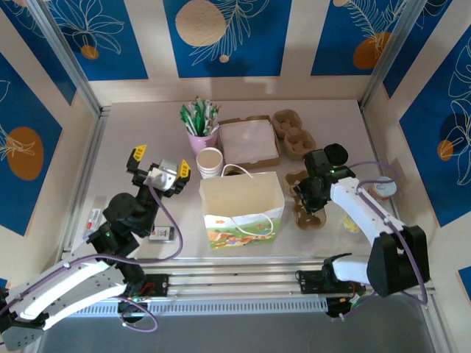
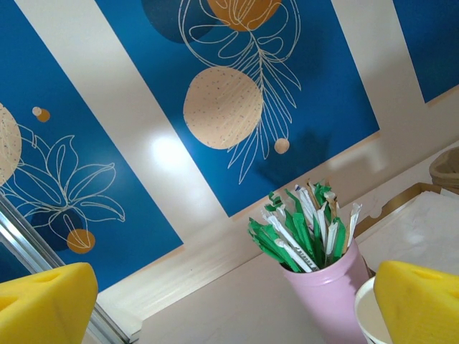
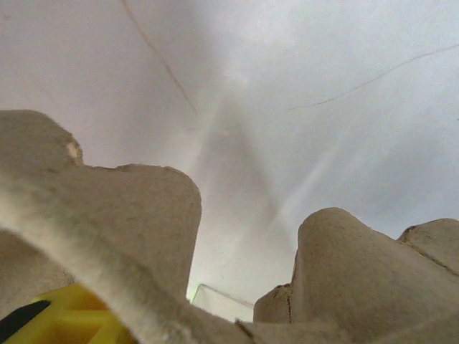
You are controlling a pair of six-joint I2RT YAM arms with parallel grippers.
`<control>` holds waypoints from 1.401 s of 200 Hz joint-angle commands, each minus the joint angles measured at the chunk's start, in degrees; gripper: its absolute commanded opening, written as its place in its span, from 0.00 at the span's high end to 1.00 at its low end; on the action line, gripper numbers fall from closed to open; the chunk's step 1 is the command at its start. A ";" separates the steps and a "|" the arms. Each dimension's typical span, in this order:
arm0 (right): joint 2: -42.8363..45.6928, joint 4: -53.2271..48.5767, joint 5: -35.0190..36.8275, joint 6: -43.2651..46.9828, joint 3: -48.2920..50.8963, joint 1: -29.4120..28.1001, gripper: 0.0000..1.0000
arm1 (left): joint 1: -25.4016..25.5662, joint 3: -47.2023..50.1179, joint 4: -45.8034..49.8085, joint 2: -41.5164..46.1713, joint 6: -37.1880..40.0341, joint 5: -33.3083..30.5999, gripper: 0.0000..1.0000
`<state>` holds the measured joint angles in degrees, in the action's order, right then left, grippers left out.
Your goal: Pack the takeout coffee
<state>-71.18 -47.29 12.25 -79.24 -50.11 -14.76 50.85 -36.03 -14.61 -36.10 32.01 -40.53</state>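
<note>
We poise the left gripper point(image 1: 160, 162) wide to steady the bag point(image 1: 241, 213); the right gripper is at least partly open over the cup carrier point(image 1: 310, 218), but its exact spread we cannot tell.

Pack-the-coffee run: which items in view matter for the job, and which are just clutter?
Job: lidded coffee; bag; probably the near carrier, since the right arm is on it.
Clutter: pink stick cup; cup stack; napkin box; far carrier.

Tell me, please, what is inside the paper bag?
Through the paper bag's open top only bare cream inner wall shows; its floor is hidden by the printed front panel.
</note>
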 commanded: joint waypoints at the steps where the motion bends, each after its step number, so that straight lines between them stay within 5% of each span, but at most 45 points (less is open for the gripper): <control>1: 4.55 -3.53 1.69 4.04 -2.89 0.21 0.53 | -0.49 0.20 -2.09 0.60 0.25 0.37 0.01; 152: 18.32 -12.74 13.42 28.06 -28.65 -10.56 0.54 | -0.47 0.29 -2.62 0.68 -0.10 -0.51 0.01; 220: 15.32 -11.60 12.27 37.60 -38.40 -23.36 0.55 | -0.42 0.41 -2.92 0.88 -0.19 -0.87 0.01; 280: 8.83 -10.02 18.31 48.14 -44.42 -42.21 0.54 | -0.48 0.44 -2.88 1.55 -0.11 -0.86 0.01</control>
<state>-60.53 -58.76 26.83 -38.09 -91.35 -51.35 50.85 -35.90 -14.63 -35.73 31.99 -40.60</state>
